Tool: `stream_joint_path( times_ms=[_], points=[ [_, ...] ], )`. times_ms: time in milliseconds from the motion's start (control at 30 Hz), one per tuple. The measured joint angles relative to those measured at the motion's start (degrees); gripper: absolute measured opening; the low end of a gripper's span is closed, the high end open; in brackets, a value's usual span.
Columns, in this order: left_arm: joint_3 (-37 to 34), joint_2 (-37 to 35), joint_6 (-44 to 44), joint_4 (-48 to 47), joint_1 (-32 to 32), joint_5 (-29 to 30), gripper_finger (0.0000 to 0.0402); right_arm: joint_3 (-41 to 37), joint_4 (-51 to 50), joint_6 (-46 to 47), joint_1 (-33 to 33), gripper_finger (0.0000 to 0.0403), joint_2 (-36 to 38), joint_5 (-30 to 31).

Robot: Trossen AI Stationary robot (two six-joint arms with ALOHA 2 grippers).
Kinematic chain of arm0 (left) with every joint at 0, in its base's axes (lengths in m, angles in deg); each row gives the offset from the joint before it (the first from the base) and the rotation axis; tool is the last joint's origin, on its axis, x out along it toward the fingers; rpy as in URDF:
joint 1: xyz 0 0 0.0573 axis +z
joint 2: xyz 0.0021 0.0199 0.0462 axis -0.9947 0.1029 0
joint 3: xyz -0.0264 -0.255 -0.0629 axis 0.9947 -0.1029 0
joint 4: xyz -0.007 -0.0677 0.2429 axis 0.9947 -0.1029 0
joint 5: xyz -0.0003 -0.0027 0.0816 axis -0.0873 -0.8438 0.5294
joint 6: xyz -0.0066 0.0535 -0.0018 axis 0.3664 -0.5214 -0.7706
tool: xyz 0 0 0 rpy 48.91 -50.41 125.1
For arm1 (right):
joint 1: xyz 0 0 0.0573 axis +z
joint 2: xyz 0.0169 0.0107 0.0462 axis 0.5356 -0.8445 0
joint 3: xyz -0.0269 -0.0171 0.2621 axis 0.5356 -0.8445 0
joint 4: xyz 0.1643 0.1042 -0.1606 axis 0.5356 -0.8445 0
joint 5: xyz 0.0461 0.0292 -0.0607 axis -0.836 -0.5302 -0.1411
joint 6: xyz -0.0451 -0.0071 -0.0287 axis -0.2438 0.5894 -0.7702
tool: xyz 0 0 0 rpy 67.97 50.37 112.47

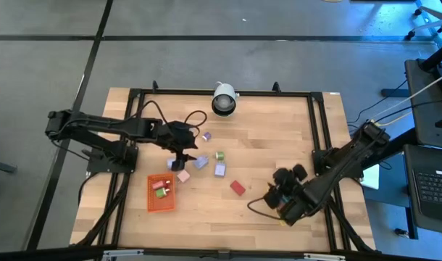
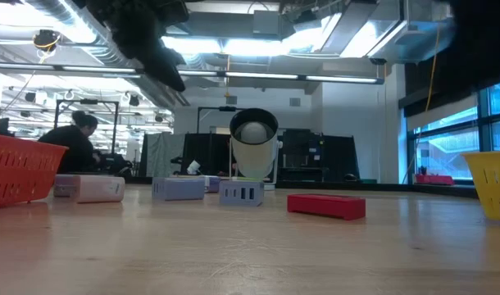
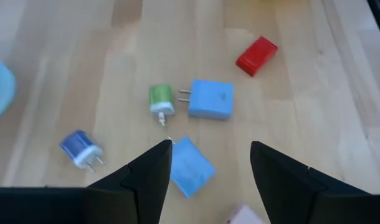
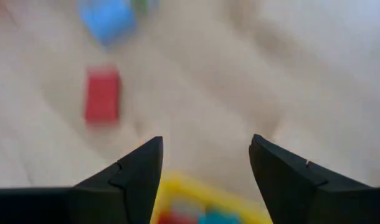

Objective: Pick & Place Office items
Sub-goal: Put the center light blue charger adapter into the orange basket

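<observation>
Near the table's middle, the left gripper (image 3: 209,165) hangs partly open and empty over a light, rigid blue charger block (image 3: 191,167), best pinched across its flat sides; the right gripper (image 4: 205,162), also open, waits over the yellow tray (image 4: 196,193) near the right edge.

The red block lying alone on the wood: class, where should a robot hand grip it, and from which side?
Grip the red block across its two long sides, near the middle, coming straight down from above. It lies flat and low on the table, as the low view shows, so a sideways approach offers little height. Nothing touches it, so open fingers have room on both sides.
</observation>
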Motion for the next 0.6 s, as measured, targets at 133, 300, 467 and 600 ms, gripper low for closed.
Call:
stream_joint_path(
  times_ms=[133, 300, 467, 600],
  points=[
    [0.03, 1.51, 3.82, 0.13, -0.99, 1.35, 0.0222, 0.02, 0.15, -5.57, -1.64, 0.0247, 4.89, 16.23],
    [0.07, 5.59, 8.16, 1.37, -3.23, 4.57, 0.0228, 0.04, 3.02, -12.24, -2.96, 0.0249, 9.77, 36.34],
    [0.04, 7.91, 8.79, 6.58, -5.54, 7.54, 0.0225, 0.04, 2.55, -16.48, -2.9, 0.0249, 12.78, 40.73],
    [0.04, 8.27, 10.34, 8.25, -5.46, 12.54, 0.0225, 0.04, 0.83, -17.08, -2.89, 0.0249, 14.65, 38.79]
  ],
)
